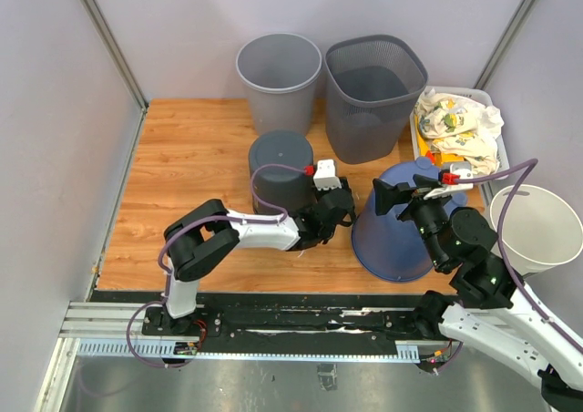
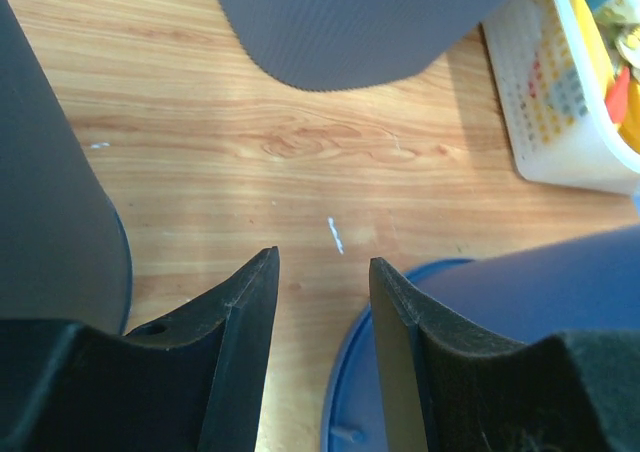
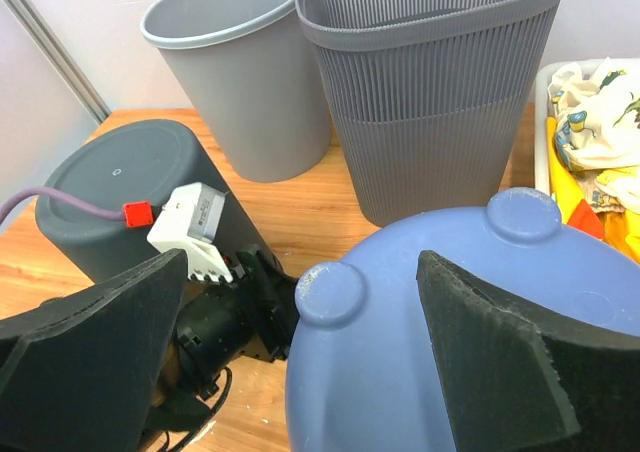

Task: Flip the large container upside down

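mostly hidden blue container (image 1: 387, 234) mouth; left claw (image 2: 322, 257) half-open, right claw (image 3: 302, 260) wide, both empty

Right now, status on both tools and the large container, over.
Left tool open, empty, low at rim of blue container. Right tool wide open, above its base. Blue container base up, rim down. Dark bin close beside left tool.

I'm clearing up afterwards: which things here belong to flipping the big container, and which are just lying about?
In the job: blue tub, left gripper, right gripper.
Lying about: dark bin, plain grey bin, ribbed grey bin, basket of cloths, white bucket.
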Robot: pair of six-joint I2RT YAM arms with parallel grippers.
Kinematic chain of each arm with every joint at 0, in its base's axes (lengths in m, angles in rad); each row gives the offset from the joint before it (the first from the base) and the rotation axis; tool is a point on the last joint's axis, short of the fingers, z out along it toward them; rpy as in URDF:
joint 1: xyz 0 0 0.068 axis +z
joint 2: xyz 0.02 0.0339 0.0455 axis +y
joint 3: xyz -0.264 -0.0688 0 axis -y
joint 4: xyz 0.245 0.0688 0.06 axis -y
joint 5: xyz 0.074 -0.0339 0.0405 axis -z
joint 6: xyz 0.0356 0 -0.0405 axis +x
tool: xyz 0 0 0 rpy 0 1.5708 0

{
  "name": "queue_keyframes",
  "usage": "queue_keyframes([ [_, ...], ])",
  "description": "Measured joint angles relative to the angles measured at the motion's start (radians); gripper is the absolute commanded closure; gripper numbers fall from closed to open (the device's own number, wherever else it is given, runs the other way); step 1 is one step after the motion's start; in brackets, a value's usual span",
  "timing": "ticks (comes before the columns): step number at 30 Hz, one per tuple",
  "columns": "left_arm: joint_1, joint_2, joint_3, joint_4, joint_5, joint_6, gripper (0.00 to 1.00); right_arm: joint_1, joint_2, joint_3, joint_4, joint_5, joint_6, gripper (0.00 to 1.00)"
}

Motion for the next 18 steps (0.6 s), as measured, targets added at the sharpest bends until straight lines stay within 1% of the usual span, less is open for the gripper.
queue_keyframes([
  [4, 0.043, 0.000, -0.008, 0.000, -0.012, -0.022, 0.56, -0.011, 0.000, -0.003, 0.000, -0.006, 0.005, 0.02],
  [9, 0.140, -0.043, -0.108, 0.000, -0.022, -0.053, 0.56, -0.013, 0.000, -0.006, 0.000, -0.011, 0.013, 0.02],
  [15, 0.267, -0.151, -0.236, 0.002, 0.009, -0.037, 0.59, -0.013, 0.003, -0.009, 0.001, -0.025, 0.018, 0.02],
  [18, 0.360, -0.216, -0.285, 0.024, 0.056, -0.010, 0.60, -0.013, 0.005, -0.012, 0.000, -0.027, 0.018, 0.02],
])
